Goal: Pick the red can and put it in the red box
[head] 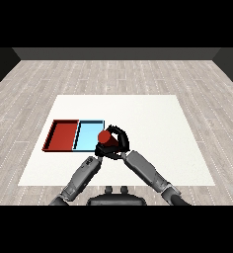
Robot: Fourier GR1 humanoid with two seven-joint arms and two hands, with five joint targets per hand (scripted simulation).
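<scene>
step: carry phase; the red can [106,138] is already picked and held up, not yet in the red tray [62,135].
right hand [119,140]: fingers curled round the can.
left hand [99,149]: low beside the can; cannot tell how its fingers stand.
can position: near the right edge of the light blue tray [89,135], above the tabletop [153,128].
next move: judged to need a leftward carry across the blue tray, then lowering into the red one before letting go.

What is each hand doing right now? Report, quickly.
Right hand: shut on the red can.
Left hand: mostly hidden beside the can; cannot be told.
</scene>
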